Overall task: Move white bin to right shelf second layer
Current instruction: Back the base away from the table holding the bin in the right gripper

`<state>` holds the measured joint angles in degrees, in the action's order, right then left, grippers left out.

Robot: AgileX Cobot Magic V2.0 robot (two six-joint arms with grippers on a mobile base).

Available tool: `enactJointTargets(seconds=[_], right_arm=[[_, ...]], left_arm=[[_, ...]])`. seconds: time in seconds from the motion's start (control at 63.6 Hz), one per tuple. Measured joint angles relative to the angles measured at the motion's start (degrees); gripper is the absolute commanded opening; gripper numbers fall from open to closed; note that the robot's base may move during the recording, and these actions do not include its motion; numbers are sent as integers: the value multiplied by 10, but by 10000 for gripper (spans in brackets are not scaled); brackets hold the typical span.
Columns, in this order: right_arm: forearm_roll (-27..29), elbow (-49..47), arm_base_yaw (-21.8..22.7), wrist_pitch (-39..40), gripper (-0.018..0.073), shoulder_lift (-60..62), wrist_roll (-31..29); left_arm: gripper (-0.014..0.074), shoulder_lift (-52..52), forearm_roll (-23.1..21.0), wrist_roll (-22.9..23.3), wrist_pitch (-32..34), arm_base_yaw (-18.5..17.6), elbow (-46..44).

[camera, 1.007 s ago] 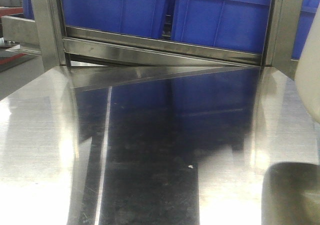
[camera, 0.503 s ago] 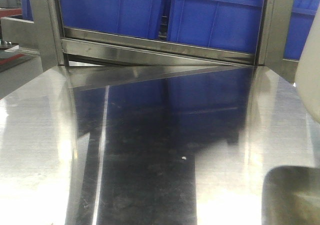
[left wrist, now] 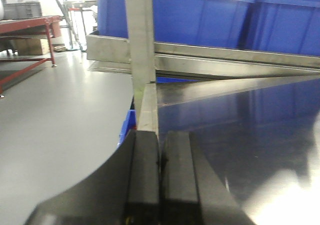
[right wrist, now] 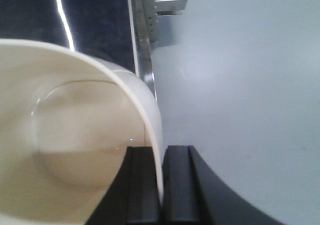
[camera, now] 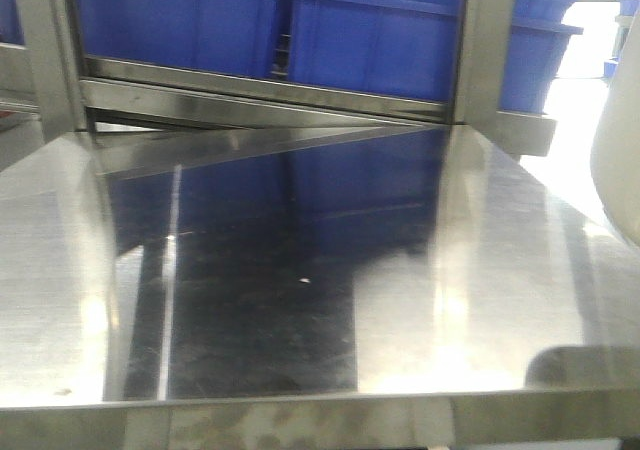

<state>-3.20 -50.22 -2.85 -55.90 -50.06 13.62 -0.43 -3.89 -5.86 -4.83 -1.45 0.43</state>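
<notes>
- Pinching the rim of the white bin (right wrist: 65, 135), the right gripper (right wrist: 161, 155) had its jaws narrowed to the thickness of the plastic wall. One black finger (right wrist: 142, 185) lay inside the bin and the other outside, both touching it.
- From the right wrist, the bin's cream interior showed bare and glossy. Its rim overlapped the right edge of the worktop (right wrist: 95, 25), with grey floor (right wrist: 240, 110) to the right of that edge.
- In the front view the bin (camera: 618, 170) appeared only as a pale curved wall at the far right of the frame, above the shiny steel worktop (camera: 300, 270). A dark blur (camera: 585, 365) lay on the steel beneath it. Whether the base touched the surface could not be told.
- The left gripper (left wrist: 160, 145) had its jaws fully closed, the two black pads pressed together with nothing between them. It gripped nothing.
- That gripper hung over the left edge of the worktop (left wrist: 240, 135), in line with a steel upright (left wrist: 140, 35) of the rack.
- Blue crates (camera: 370, 40) stood in a row on the rack level behind the worktop, well apart from the bin.
</notes>
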Motion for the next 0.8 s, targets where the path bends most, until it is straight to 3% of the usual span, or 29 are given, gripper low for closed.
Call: enactJointTargets(seconds=[0.802], right_arm=[[0, 0, 0, 0, 52, 0, 0]], left_arm=[[85, 0, 0, 0, 0, 0, 0]])
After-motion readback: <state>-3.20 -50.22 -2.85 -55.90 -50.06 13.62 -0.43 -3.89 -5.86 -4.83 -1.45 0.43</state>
